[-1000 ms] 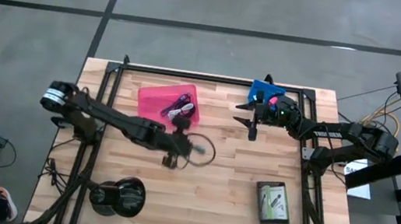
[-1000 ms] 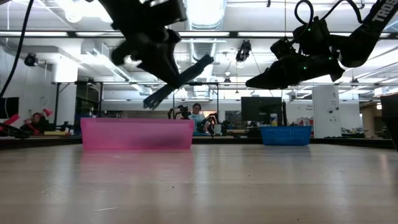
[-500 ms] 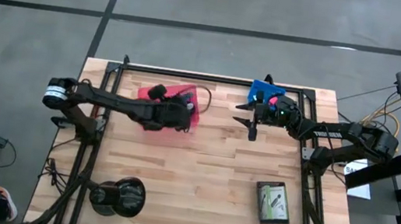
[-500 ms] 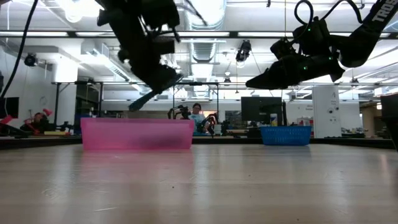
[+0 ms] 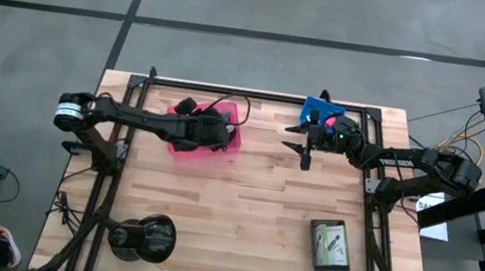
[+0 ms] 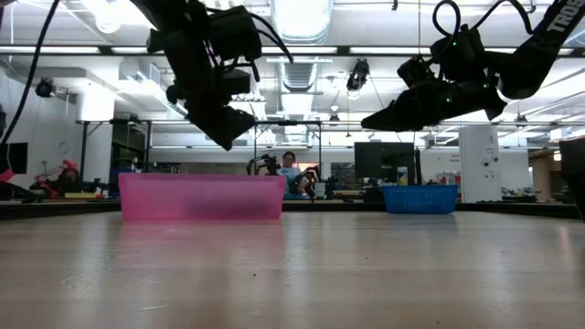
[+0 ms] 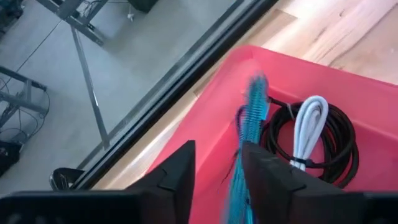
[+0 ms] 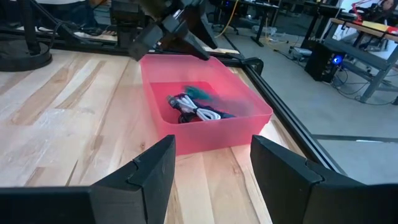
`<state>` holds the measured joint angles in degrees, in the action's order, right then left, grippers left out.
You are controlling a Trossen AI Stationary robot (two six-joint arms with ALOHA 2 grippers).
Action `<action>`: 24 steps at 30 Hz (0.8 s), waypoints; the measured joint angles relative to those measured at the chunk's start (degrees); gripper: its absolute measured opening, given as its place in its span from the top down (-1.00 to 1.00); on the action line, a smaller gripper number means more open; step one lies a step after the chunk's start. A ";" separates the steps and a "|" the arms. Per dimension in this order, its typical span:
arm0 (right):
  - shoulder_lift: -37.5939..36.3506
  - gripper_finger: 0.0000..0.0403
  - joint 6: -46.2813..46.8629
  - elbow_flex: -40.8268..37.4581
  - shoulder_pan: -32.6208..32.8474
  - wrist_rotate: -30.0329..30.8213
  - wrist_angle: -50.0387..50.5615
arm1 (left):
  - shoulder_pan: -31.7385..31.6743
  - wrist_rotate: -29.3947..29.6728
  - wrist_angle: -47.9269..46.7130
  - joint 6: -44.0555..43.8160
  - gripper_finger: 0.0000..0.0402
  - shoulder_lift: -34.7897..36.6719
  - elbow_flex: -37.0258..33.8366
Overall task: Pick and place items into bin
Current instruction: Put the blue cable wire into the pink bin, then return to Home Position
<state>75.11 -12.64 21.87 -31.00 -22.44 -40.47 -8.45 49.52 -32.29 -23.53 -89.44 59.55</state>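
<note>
My left gripper (image 5: pixel 214 132) hangs open above the pink bin (image 5: pixel 204 125) at the table's far left. A long teal item (image 7: pixel 252 106) shows blurred in the gap between its fingers (image 7: pixel 217 155), its far end over the bin's floor, and as a teal blur (image 8: pixel 199 92) inside the bin. A black coiled cable (image 7: pixel 329 146) and a white cord (image 7: pixel 311 124) lie on the bin's floor. My right gripper (image 5: pixel 302 153) hangs open and empty above the table, next to the blue bin (image 5: pixel 320 113). A green packet (image 5: pixel 330 244) lies flat at the near right.
A big black round object (image 5: pixel 141 237) stands near the table's near left edge. Black frame rails run along the far edge and both sides. Bare wood lies between the two bins and across the table's middle. A person sits in the room far behind the table (image 6: pixel 291 169).
My left gripper has gone from the table's middle toward the far edge and stopped above the pink bin. It carried a long item slanting below its fingers. It has let go: the item no longer shows under the gripper in the low view.
</note>
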 joint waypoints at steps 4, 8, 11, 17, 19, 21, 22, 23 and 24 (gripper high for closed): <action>0.00 0.03 0.00 -0.01 0.00 0.00 0.00 | -0.08 -0.19 0.71 2.08 0.30 -0.10 0.00; 0.00 0.03 -0.03 0.00 0.02 0.00 0.00 | -0.05 -1.38 7.34 8.54 0.25 -0.10 -0.17; 0.00 0.03 -0.03 0.00 0.00 0.01 -0.01 | 0.07 -8.69 20.33 19.36 0.24 -0.10 -1.82; 0.00 0.03 -0.02 0.00 0.00 0.00 0.00 | -0.37 -47.88 50.36 36.90 0.24 -0.10 -7.12; 0.00 0.03 -0.04 0.00 0.02 0.00 0.00 | -0.53 -50.42 58.18 38.80 0.24 -0.10 -8.78; 0.00 0.03 -0.02 0.00 0.01 0.00 0.00 | -1.00 -48.93 64.11 40.08 0.24 -0.03 -10.42; -0.01 0.03 -0.02 -0.01 0.00 0.00 0.00 | -1.28 -48.78 65.63 40.47 0.24 -0.03 -11.11; 0.00 0.03 -0.03 0.00 0.00 0.00 0.00 | -1.44 -48.66 66.14 40.60 0.24 -0.03 -11.67; 0.00 0.03 -0.02 0.00 0.01 0.00 0.00 | -1.51 -48.61 66.29 40.63 0.24 0.02 -12.34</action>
<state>75.11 -12.67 21.87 -31.00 -22.43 -40.47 -9.97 0.91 34.00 17.10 -89.42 47.21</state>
